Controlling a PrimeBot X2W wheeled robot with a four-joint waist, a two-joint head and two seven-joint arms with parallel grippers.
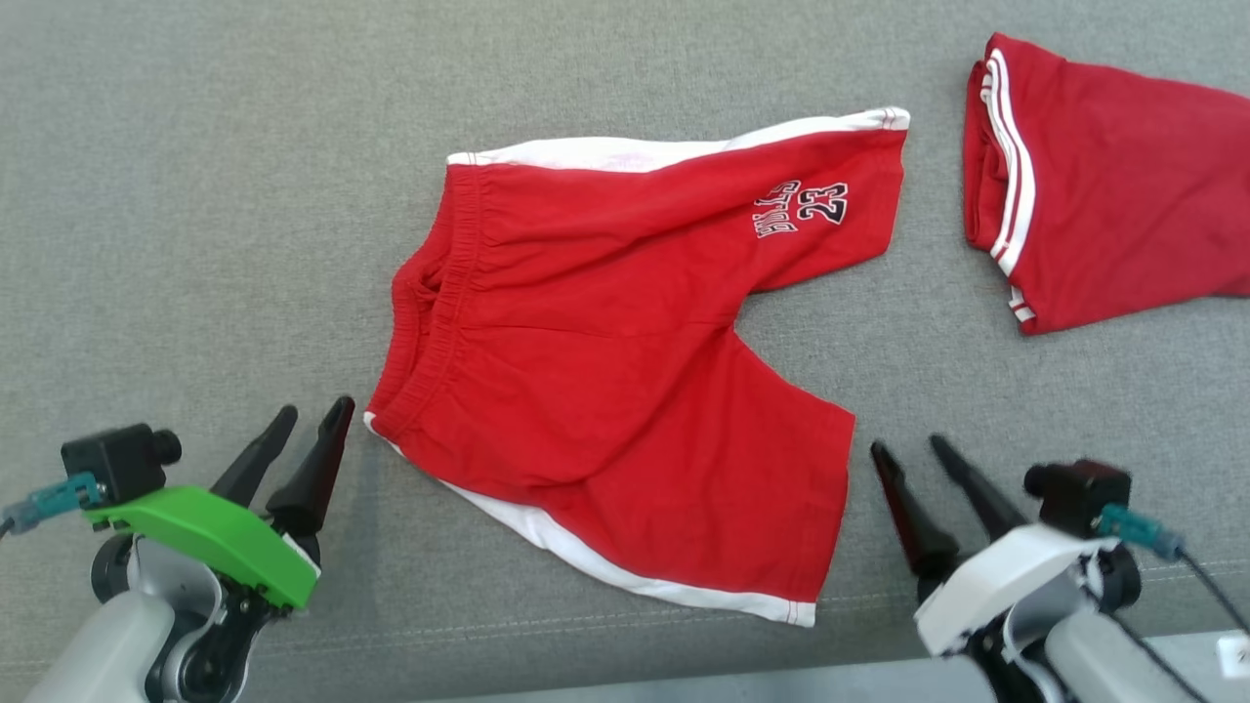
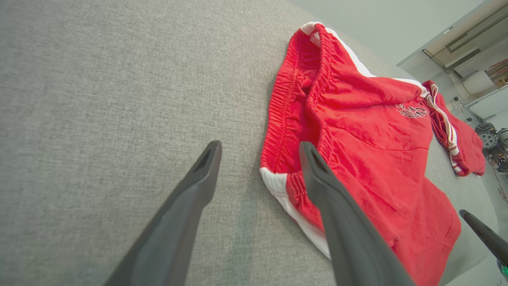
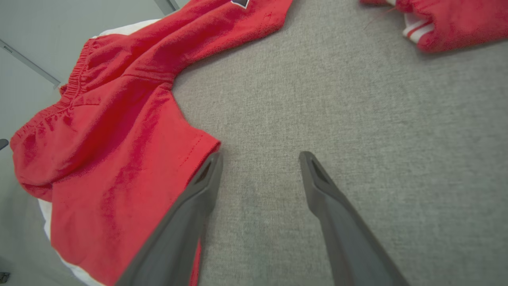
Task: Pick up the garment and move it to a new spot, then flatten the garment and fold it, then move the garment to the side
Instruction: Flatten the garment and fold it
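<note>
The left gripper [image 1: 315, 406], its two long dark fingers spread and holding nothing, stood just beside the waistband corner of the red jersey shorts with white side stripes [image 1: 605, 391]. The shorts lay spread out on the middle of the grey woven fabric surface [image 1: 195, 195]. The right gripper [image 1: 909, 444], jaws released and empty, stood near the shorts' lower leg hem. A second red garment with white stripes [image 1: 1104, 186] lay apart at the far right.

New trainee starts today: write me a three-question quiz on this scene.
1. True or false: the left claw and right claw are open, gripping nothing.
2. Which number is printed on the red shorts? A 23, B 45, C 7.
3. Fill in: the second red garment lies to the shorts' ____, by the robot's own sides.
Key: 1 true; 2 A; 3 right.
</note>
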